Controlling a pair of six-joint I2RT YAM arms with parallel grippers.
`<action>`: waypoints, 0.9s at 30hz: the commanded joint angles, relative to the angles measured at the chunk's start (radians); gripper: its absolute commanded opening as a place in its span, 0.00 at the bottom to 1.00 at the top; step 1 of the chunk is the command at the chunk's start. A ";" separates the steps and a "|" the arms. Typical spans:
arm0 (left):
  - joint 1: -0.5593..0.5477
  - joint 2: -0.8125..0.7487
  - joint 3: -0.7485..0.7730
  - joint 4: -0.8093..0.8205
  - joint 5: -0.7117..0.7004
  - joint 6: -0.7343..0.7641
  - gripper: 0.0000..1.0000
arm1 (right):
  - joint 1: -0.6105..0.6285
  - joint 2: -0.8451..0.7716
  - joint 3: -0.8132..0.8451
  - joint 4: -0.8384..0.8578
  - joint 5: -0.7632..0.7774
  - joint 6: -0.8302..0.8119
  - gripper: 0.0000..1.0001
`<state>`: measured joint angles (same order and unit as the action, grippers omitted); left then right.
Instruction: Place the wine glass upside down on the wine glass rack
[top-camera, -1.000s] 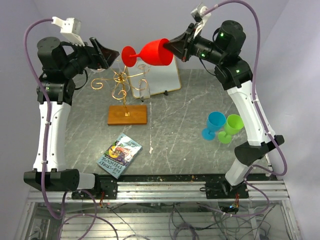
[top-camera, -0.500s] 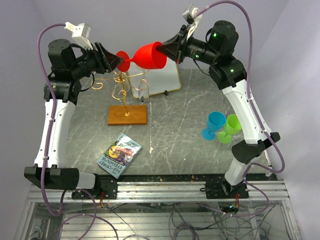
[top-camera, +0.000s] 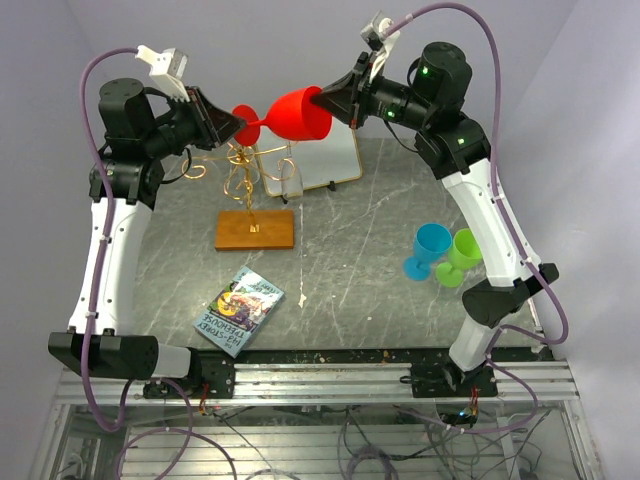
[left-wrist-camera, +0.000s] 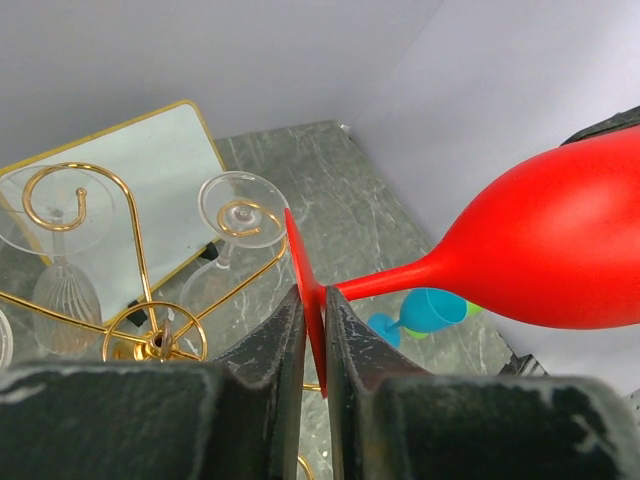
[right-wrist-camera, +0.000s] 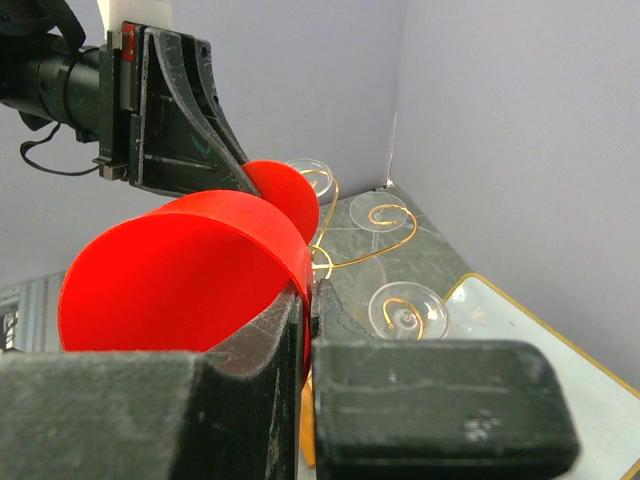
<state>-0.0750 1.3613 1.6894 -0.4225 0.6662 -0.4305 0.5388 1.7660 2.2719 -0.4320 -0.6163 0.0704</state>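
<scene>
Wine glass (top-camera: 296, 114), red and opaque, hangs on its side in the air at the far side of the table (top-camera: 360, 260). Its foot points toward the left arm and its bowl toward the right arm. The left gripper (top-camera: 232, 122) is narrowed onto the foot. In the left wrist view the thin red disc (left-wrist-camera: 305, 290) stands on edge between the two dark fingers (left-wrist-camera: 270, 350), which sit close on either face of it. The right gripper (top-camera: 325, 100) is clamped on the rim of the bowl; in the right wrist view the red wall (right-wrist-camera: 180, 270) runs down between its fingers (right-wrist-camera: 260, 350).

Below the foot stands the wine glass rack (top-camera: 245, 165), with gold wire scrolls on a stem rising from an orange-brown wooden base (top-camera: 255, 229). The red glass does not touch it. Clear glasses (left-wrist-camera: 240, 208) hang upside down from some of the scrolls, their feet resting in the curls. Behind the rack, a white board with a gold frame (top-camera: 325, 155) leans. To the right, well apart from the rack, a blue glass (top-camera: 430, 248) and a green glass (top-camera: 463, 255) are side by side on the table. A small book (top-camera: 238, 310) lies flat near the front, on the left arm's side.
</scene>
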 joint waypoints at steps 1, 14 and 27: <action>0.000 -0.009 0.014 0.001 0.047 -0.012 0.17 | 0.003 -0.011 0.003 0.026 0.014 -0.008 0.00; 0.021 -0.085 -0.040 0.043 0.032 -0.035 0.07 | 0.003 -0.055 -0.064 0.003 0.016 -0.082 0.25; 0.097 -0.146 -0.045 0.027 -0.019 -0.035 0.07 | 0.003 -0.110 -0.083 -0.073 0.016 -0.192 0.81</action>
<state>-0.0208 1.2552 1.6535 -0.4126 0.6556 -0.4541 0.5426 1.7084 2.2013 -0.4667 -0.6170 -0.0605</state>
